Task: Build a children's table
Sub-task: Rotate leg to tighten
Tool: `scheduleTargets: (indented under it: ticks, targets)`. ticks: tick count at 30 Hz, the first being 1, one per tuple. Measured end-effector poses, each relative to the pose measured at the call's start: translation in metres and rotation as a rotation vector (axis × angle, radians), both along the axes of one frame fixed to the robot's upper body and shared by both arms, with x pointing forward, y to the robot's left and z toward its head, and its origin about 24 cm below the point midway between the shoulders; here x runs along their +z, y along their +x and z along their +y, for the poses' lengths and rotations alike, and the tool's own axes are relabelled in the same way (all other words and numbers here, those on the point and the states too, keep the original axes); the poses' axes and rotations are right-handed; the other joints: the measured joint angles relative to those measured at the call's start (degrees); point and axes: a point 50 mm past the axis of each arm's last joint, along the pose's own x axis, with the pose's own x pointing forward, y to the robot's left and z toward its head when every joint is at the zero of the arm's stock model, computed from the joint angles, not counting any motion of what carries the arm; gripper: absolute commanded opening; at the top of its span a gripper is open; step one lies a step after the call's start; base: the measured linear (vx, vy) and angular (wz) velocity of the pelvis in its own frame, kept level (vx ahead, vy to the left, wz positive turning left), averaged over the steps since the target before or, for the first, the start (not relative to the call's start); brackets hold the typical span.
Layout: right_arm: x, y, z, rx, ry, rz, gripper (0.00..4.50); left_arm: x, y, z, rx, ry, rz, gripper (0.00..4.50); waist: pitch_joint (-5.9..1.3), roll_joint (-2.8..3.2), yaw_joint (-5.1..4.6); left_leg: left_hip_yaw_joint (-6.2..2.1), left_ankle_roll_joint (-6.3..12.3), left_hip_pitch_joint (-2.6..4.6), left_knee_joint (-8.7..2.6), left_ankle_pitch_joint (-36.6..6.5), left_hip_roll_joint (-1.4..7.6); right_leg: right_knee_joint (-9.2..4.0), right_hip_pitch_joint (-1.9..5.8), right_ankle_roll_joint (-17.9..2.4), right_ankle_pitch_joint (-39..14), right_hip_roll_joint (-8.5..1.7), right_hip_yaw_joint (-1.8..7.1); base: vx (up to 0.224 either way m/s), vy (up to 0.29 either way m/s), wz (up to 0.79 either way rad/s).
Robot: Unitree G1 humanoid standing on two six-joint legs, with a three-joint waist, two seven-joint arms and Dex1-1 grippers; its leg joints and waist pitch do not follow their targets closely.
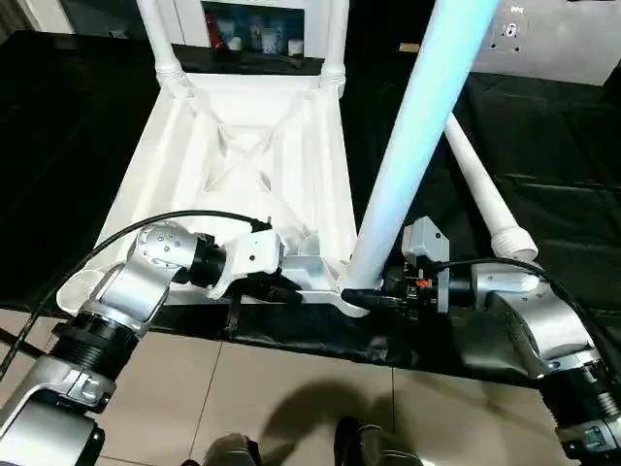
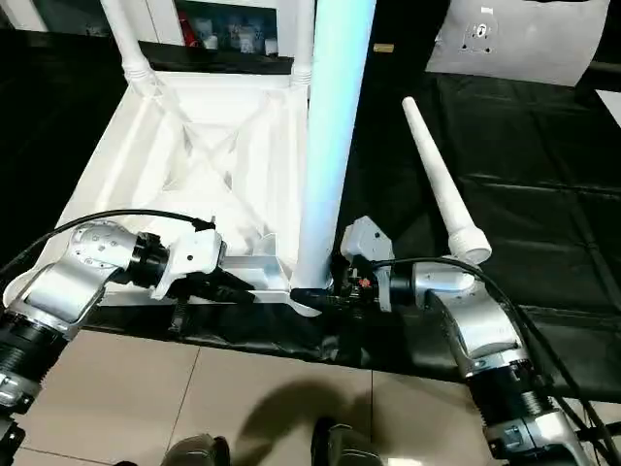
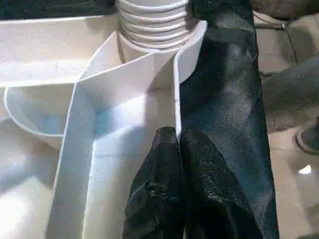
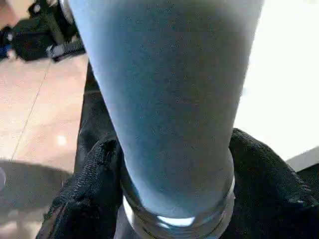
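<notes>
The children's table top [image 1: 233, 146] lies upside down on the black pad, its X ribs facing up. Two legs [image 1: 160, 39] [image 1: 337, 39] stand in its far corner sockets. A third leg [image 1: 408, 126] stands upright in the near right corner, its ribbed base [image 3: 154, 25] seated in the socket. My right gripper [image 1: 367, 297] is shut on this leg just above the base, a finger [image 4: 89, 179] on each side. My left gripper [image 3: 174, 137] is shut on the thin front rim wall beside that corner. A fourth leg [image 1: 485, 194] lies loose on the pad at the right.
The black padded work surface [image 1: 553, 136] ends just in front of the table top, with tiled floor [image 1: 291, 379] below. A person's feet [image 1: 359, 442] show at the bottom edge. A shelf with small items [image 1: 257, 34] stands behind. The near left corner socket [image 1: 78, 286] overhangs the pad's edge.
</notes>
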Motion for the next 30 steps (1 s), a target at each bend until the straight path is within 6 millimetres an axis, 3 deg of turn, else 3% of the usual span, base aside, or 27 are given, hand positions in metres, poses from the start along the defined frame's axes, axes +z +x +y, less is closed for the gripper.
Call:
scheduleTargets:
  ticks: [4,6,7,10,15,17,19,21,30]
  targets:
    - [-0.003,0.003,0.005,-0.125,0.028,0.006,2.72,-0.002,0.001,-0.003,0.118,-0.025,0.029,0.0,-0.13,0.03,-0.43,0.0,-0.09,0.1,0.1,0.1,0.0,0.0,0.12,0.0,0.0,0.0,0.0,0.0,0.0,0.0]
    - [-0.005,0.009,0.013,-0.283,0.072,0.008,2.72,-0.004,0.003,-0.007,0.224,-0.043,0.022,0.0,-0.15,0.04,-1.38,0.02,-0.29,0.16,0.18,0.2,0.02,0.0,0.13,0.0,0.0,0.02,0.0,0.0,0.0,0.0]
    - [-0.006,0.014,0.016,-0.386,0.093,0.01,2.72,-0.004,0.005,-0.013,0.279,-0.055,0.015,0.0,-0.15,0.05,-2.18,0.02,-0.41,0.12,0.22,0.2,0.01,-0.05,0.1,0.0,0.0,0.02,-0.03,0.0,0.0,0.0]
    - [-0.008,0.021,0.018,-0.56,0.131,0.023,2.72,-0.007,0.006,-0.031,0.373,-0.099,0.011,0.0,-0.16,0.06,-3.18,0.0,-0.56,0.1,0.22,0.1,-0.01,-0.24,0.14,0.0,0.0,0.03,-0.07,0.0,0.0,0.0]
    - [-0.007,0.038,0.031,-0.871,0.187,0.036,2.72,-0.011,0.011,-0.062,0.555,-0.158,-0.026,0.0,-0.19,0.12,-3.82,-0.09,-0.4,-0.09,0.18,0.2,0.16,-1.04,0.35,0.0,0.0,0.05,-0.62,0.0,0.0,0.0]
    - [-0.007,0.041,0.033,-0.91,0.182,0.03,2.72,-0.012,0.011,-0.068,0.581,-0.156,-0.042,0.0,-0.23,0.18,-3.93,-0.13,-0.37,-0.03,0.21,0.3,0.25,-1.27,0.65,0.1,0.0,-0.03,-0.93,0.0,0.0,0.0]
    - [-0.007,0.042,0.032,-0.919,0.183,0.02,3.28,-0.011,0.012,-0.07,0.584,-0.152,-0.05,0.0,-0.23,0.19,-3.9,-0.19,-0.35,-0.01,0.2,0.2,0.28,-1.4,0.85,0.1,0.0,-0.13,-1.19,0.0,0.0,0.0]
    - [-0.006,0.042,0.032,-0.915,0.188,0.018,3.42,-0.011,0.012,-0.07,0.582,-0.148,-0.056,0.0,-0.24,0.2,-3.87,-0.23,-0.14,-0.02,0.18,0.3,0.29,-1.4,0.88,0.1,0.1,-0.15,-1.24,0.0,0.0,0.0]
    - [-0.008,0.029,0.018,-0.745,0.26,0.029,4.29,-0.007,0.012,-0.052,0.467,-0.092,-0.106,0.0,-0.33,0.35,-3.28,-0.25,0.01,-0.01,-0.13,0.4,0.66,-1.06,0.79,-0.2,0.5,0.05,-1.69,0.0,0.0,0.0]
